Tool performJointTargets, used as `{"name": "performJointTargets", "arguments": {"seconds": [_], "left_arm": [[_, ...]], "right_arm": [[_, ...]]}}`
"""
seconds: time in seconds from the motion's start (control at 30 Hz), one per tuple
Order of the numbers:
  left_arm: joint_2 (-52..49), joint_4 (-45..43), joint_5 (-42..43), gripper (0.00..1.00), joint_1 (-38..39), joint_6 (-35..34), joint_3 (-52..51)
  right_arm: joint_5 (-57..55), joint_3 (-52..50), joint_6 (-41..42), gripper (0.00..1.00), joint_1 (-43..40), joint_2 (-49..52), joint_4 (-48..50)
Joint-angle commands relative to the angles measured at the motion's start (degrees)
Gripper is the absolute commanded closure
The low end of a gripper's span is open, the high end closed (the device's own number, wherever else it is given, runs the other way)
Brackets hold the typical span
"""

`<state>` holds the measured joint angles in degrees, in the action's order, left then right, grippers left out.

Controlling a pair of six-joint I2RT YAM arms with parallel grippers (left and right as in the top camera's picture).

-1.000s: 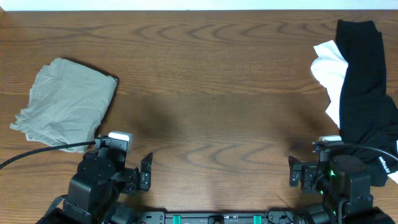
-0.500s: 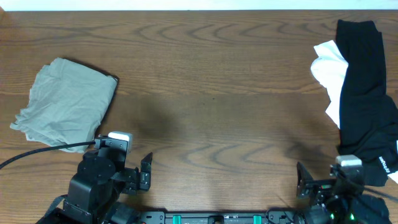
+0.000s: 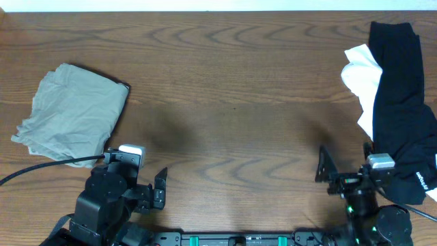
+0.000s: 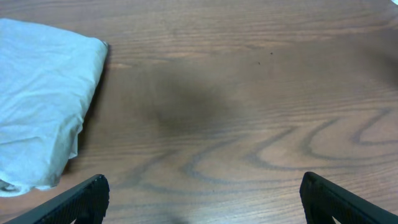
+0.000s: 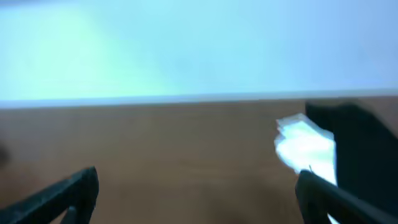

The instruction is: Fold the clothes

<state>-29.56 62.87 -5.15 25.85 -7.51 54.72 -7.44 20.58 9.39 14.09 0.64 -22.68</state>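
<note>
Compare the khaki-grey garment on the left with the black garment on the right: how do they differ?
The khaki-grey garment is bundled into a compact fold; the black garment lies stretched long. The khaki-grey garment sits alone, while the black garment overlaps a white garment. Both rest on the wooden table.

Left arm (image 3: 108, 197) and right arm (image 3: 374, 208) are showing black housings, white wrist blocks (image 3: 130, 150), black cables (image 3: 48, 165) trailing outward.

The right wrist view is wholly blurred; the white garment (image 5: 305, 146) and black garment (image 5: 364, 143) are soft patches there. Overhead, the black one hides the white one's right side and runs off the picture's edge. The left wrist view crops the shorts (image 4: 37, 106).
</note>
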Motion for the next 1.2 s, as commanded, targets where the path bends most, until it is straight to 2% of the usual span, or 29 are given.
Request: {"name": "performJointTargets", "arguments": {"seconds": [0.0,0.23,0.37,0.47,1.17], "left_arm": [[0.20,0.13,-0.92,0.02,0.22,-0.28,-0.33],[0.20,0.13,-0.92,0.02,0.22,-0.28,-0.33],[0.20,0.13,-0.92,0.02,0.22,-0.28,-0.33],[0.20,0.11,-0.92,0.02,0.22,-0.28,-0.33],[0.20,0.13,-0.92,0.02,0.22,-0.28,-0.33]], "right_arm": [[-0.09,-5.62,-1.22,0.01,-0.33,-0.35,7.87],[-0.07,-20.41,-3.10,0.01,-0.74,-0.35,27.58],[-0.28,-20.26,-3.61,0.01,-0.79,-0.37,18.86],[0.59,-20.26,-6.32,0.01,-0.79,-0.37,18.93],[0.81,-20.26,-6.27,0.01,-0.79,-0.37,19.02]]}}
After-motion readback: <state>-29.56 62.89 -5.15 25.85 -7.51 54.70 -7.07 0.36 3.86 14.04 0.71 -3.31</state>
